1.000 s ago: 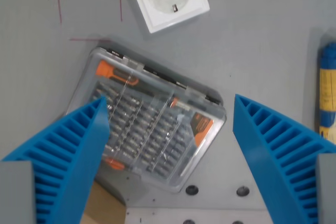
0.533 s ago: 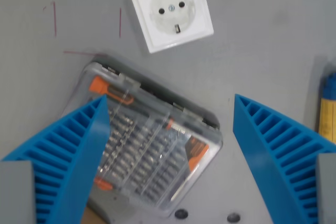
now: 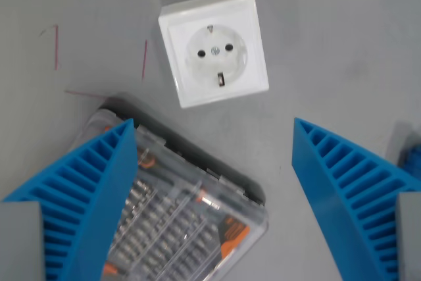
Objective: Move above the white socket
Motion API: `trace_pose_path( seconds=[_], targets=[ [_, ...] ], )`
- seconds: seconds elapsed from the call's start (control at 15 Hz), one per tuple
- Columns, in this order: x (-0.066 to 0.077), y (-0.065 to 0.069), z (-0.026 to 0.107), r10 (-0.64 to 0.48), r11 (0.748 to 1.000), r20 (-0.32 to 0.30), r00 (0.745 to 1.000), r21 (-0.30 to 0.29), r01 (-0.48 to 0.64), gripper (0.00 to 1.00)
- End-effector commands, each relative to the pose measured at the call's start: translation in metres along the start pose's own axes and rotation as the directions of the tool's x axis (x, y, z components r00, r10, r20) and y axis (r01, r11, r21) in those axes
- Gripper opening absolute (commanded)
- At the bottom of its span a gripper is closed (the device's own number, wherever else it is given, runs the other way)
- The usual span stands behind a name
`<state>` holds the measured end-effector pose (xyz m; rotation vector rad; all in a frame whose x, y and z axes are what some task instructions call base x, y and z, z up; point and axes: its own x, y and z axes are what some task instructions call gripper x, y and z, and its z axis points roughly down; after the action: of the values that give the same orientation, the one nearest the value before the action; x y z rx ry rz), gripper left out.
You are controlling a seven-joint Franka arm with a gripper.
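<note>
White socket (image 3: 214,55) ahead of claw (image 3: 214,136), between fingertips' line; claw wide, empty.

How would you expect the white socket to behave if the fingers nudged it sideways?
The white socket looks like rigid plastic lying flat on the grey table, so it should probably slide, not tip or roll. Its smooth, glossy faces may be slippery.

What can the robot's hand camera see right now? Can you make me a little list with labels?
target: white socket, square, lying flat on the grey table, upper middle of the wrist view
gripper: gripper, blue ribbed fingers wide apart, holding nothing
position: socket lies beyond the fingertips, not yet between them
other item: clear bit case with orange parts, below the socket, partly behind the finger on the wrist view's left
table marks: thin red lines left of the socket
</note>
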<state>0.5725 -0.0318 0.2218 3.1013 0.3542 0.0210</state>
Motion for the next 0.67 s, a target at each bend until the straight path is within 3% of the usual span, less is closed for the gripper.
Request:
trace_pose_path(
  seconds=[0.07, 0.67],
  targets=[
    [0.009, 0.002, 0.007, -0.142, 0.990, -0.005, 0.990, 0.002, 0.142, 1.00],
    [0.022, 0.005, 0.032, -0.175, 0.985, 0.004, 0.985, 0.003, 0.175, 1.00]
  ],
)
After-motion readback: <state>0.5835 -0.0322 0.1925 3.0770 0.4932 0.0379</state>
